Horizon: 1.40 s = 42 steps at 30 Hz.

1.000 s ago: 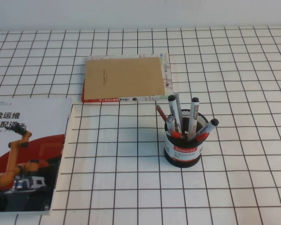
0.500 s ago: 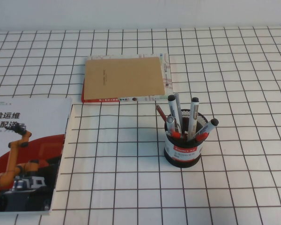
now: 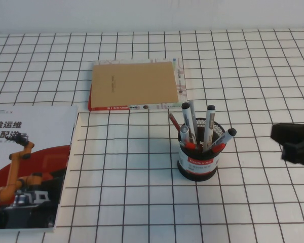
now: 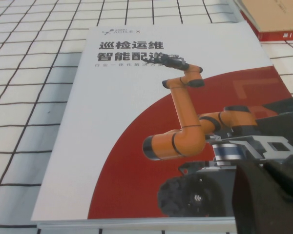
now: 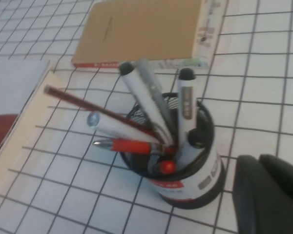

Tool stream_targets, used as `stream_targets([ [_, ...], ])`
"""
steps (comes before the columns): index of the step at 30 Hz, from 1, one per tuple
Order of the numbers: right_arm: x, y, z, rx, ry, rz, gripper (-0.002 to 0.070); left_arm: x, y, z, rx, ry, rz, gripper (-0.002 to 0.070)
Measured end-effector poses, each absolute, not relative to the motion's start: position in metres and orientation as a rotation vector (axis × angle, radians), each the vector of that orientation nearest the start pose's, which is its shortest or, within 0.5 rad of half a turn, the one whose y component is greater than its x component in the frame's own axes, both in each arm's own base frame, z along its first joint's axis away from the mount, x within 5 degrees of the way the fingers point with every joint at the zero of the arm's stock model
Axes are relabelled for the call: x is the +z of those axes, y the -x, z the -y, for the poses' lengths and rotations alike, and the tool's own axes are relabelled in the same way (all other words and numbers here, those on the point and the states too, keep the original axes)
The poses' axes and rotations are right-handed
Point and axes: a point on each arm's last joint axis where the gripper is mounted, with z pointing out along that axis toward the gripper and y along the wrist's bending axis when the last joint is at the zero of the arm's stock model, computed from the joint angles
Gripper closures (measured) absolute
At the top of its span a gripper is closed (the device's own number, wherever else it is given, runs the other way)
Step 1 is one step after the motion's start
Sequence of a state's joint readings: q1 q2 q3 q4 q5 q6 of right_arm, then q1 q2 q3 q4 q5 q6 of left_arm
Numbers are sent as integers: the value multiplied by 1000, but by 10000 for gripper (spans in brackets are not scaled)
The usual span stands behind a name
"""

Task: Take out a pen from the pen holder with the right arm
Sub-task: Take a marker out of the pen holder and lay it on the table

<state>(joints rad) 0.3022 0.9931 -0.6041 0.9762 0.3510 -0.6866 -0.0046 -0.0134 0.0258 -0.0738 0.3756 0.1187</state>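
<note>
Item: pen holder (image 3: 196,162), a black mesh cup with a white label, standing upright a little right of the middle of the counter (image 3: 142,202), well clear of every edge. Contents: several pens and a red pencil (image 3: 173,121), all poking above the rim. The grey pen (image 3: 187,117) is leaning toward the far edge, the upright pen (image 3: 209,124) is standing just beside it, and the tilting pen (image 3: 227,135) is leaning toward the right edge. Right gripper (image 3: 279,136): hovering near the counter's right edge, beside the holder but apart from it, its fingers closed on nothing. Left gripper (image 4: 261,170): held back just short of the brochure (image 3: 25,167), which is lying at the near left corner; whether it is open or closed cannot be told. Also present: a brown notebook (image 3: 134,83), lying flat toward the far edge beyond the holder. Handling, by judgement: the pens are looking light, stiff and smooth-barrelled, so probably slippery, and each appears to be resting loose in the cup. The tilting pen is offering the nearest exposed shaft, so a hold just below its cap, drawn along its own lean, is looking soundest. The holder is likely light too and may be tipping if a pen drags on the rim.
</note>
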Motion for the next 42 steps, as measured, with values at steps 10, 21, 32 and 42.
stream_targets([
  [10, 269, -166, -151, 586, 464, -1924, 622, 172, -52, 3, 6, -70, -1869, 679],
  [21, 212, -143, -160, 487, 407, -1714, 311, 172, -52, 3, 6, -70, -1869, 679],
  [32, 183, -157, -176, 500, 318, -1637, 301, 172, -52, 3, 6, -70, -1869, 679],
  [42, 164, -160, -178, 491, 274, -1711, 301, 172, -52, 3, 6, -70, -1869, 679],
])
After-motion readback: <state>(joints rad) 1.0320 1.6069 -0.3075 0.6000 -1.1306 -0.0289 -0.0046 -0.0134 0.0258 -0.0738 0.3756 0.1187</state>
